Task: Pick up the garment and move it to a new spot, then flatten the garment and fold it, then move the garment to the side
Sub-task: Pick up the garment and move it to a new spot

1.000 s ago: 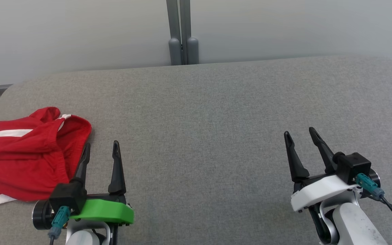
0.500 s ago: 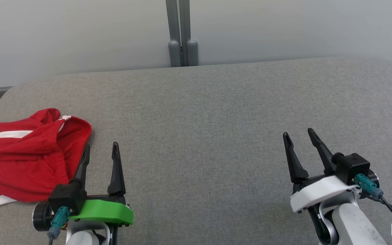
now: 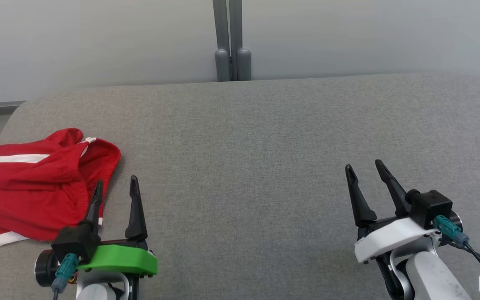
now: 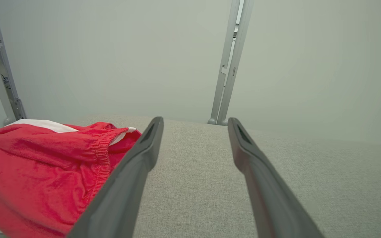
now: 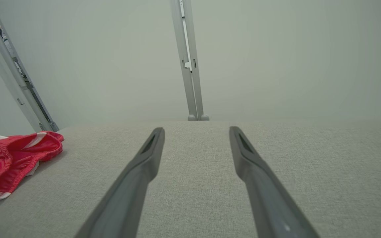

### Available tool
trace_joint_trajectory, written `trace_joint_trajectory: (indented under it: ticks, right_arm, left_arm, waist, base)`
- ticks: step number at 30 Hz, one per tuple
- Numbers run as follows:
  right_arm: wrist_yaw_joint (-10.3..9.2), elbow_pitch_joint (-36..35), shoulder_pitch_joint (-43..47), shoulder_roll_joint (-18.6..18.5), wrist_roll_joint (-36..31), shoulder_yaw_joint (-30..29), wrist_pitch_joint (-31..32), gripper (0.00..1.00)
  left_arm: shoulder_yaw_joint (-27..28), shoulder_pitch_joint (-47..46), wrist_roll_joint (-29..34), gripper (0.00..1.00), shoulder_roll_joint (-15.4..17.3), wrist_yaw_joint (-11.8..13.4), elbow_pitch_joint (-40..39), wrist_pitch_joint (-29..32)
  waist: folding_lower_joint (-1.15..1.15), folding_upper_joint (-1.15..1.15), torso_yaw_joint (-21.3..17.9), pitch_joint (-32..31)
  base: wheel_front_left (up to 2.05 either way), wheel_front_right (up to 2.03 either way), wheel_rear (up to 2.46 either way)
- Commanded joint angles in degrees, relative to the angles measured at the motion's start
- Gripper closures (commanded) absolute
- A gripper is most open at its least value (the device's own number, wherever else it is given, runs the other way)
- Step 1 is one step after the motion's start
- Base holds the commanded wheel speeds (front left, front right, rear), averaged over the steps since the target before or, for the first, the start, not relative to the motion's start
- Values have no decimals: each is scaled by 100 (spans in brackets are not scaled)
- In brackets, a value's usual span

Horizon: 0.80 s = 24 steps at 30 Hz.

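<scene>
The garment [image 3: 36, 187] is a crumpled red piece with white stripes and an elastic waistband, lying at the left end of the grey padded surface [image 3: 265, 137]. It also shows in the left wrist view [image 4: 45, 172] and, far left, in the right wrist view [image 5: 8, 162]. My left gripper [image 3: 115, 183] stands open just right of the garment's edge, its left finger over the red cloth's border, nothing between the fingers. My right gripper [image 3: 365, 166] stands open far to the right over bare fabric, empty.
A pale wall with a grey vertical post [image 3: 231, 41] rises right behind the surface's far edge. The surface's rounded left corner [image 3: 15, 112] lies just beyond the garment. A wide stretch of grey fabric separates the two grippers.
The camera has shifted a little, moving the whole picture right. The left gripper has drawn back slightly toward me and leftward along the garment's edge. The garment lies as before.
</scene>
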Motion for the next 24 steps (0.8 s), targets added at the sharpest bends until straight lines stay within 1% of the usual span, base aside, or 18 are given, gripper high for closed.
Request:
trace_joint_trajectory:
  ticks: [1,9,16,24]
  right_arm:
    - [2,-24,47,0,79,31,-14,0]
    - [2,-104,-2,-17,238,179,-14,0]
    - [2,-96,27,-47,337,261,-14,0]
    - [2,-89,40,-60,424,409,-14,0]
  left_arm:
    - [32,-68,-46,0,36,10,-1,-18]
    - [130,-106,-135,0,36,81,2,-11]
    - [255,-54,-122,0,35,98,-2,-11]
    - [324,7,-119,0,32,152,-21,-11]
  waist:
    - [0,0,95,11]
    - [0,0,535,99]
    - [0,0,1087,83]
    - [0,0,1627,90]
  base:
    - [0,0,0]
    - [0,0,0]
    - [0,0,0]
    - [0,0,0]
